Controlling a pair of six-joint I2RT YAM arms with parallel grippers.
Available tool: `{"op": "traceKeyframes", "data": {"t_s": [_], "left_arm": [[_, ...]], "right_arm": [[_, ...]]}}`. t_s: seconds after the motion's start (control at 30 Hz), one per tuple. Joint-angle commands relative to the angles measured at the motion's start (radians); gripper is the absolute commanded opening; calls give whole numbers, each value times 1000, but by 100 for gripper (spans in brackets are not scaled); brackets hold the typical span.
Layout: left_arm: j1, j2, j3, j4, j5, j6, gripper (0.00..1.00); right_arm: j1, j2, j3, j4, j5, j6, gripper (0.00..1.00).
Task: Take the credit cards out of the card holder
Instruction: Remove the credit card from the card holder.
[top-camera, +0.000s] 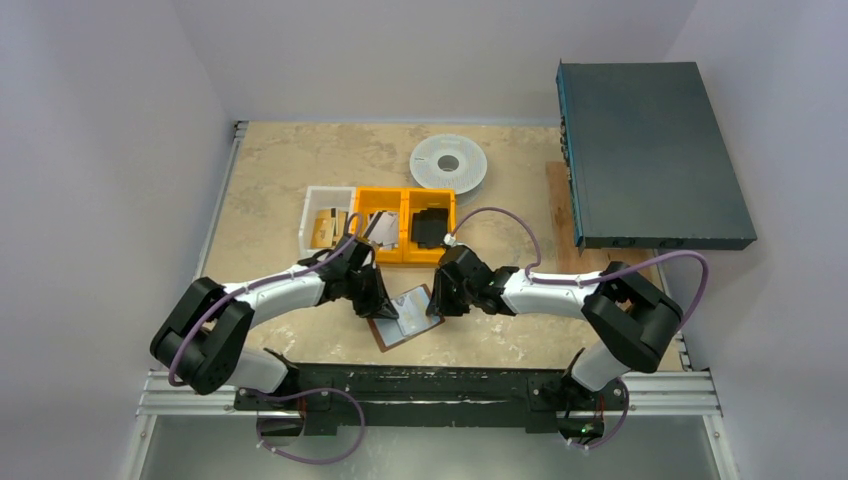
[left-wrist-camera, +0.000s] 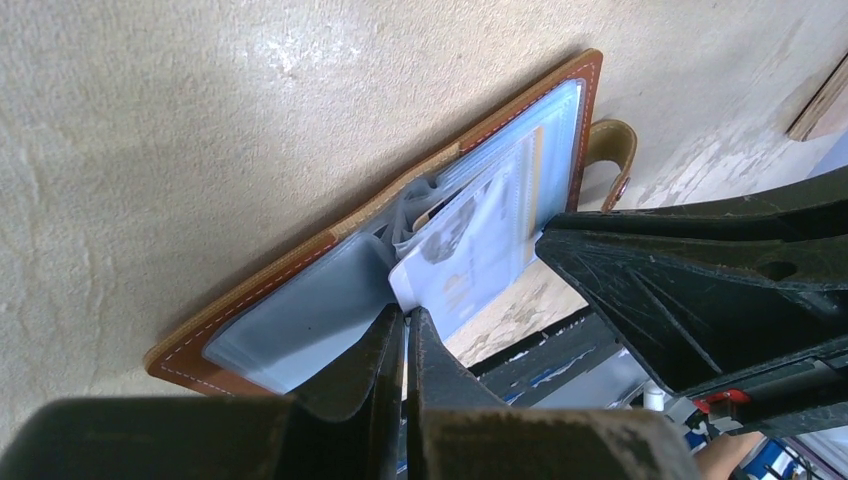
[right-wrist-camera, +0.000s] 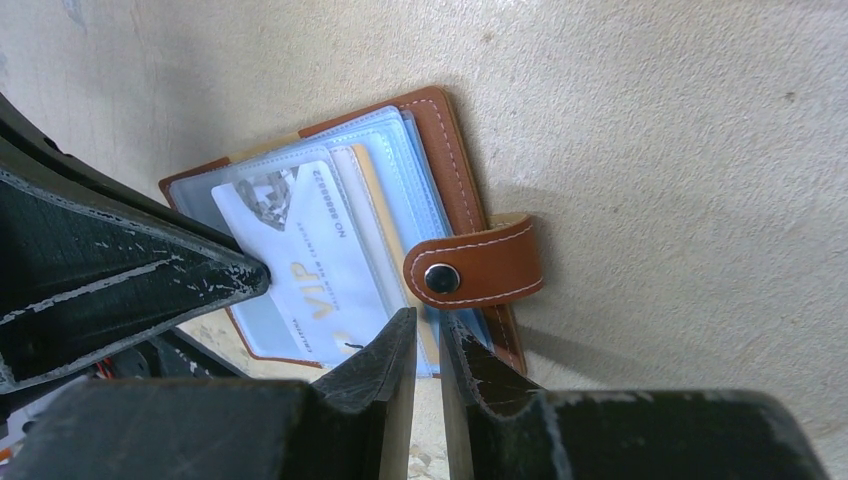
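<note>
The brown card holder (top-camera: 392, 335) lies open on the table between my two grippers, pale blue sleeves facing up (left-wrist-camera: 300, 325) (right-wrist-camera: 455, 150). A white card marked VIP (right-wrist-camera: 310, 265) (left-wrist-camera: 470, 260) sticks partway out of a sleeve. My left gripper (left-wrist-camera: 405, 318) (top-camera: 385, 306) is shut on that card's corner. My right gripper (right-wrist-camera: 428, 325) (top-camera: 438, 303) is closed to a narrow gap on the edge of the holder's clear sleeves, just below the snap strap (right-wrist-camera: 475, 272). More cards show as edges inside the sleeves.
Two orange bins (top-camera: 404, 262) stand behind the holder, the left one with loose cards, the right one with a black item (top-camera: 432, 227). A clear bin (top-camera: 310, 215) sits to their left. A white spool (top-camera: 449, 162) and a dark box (top-camera: 650, 155) lie farther back.
</note>
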Motion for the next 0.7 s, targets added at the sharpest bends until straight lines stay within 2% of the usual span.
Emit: {"op": "traceKeyframes", "data": {"t_s": [0.0,0.1,0.23,0.67], "left_arm": [[14,-13,-11,-23,16,53,0],[30,-16,-10,-40,17,68,0],[38,-13,-18,-20,34,74,7],[36,-23,-132,204,107,-36,11]], "right_arm": [[0,18,-5,-27,26,-2,16],[0,18,-12,-23,23,-2,15],[0,18,-19,-18,21,-4,16],[1,45,-3,-16,18,-12,15]]}}
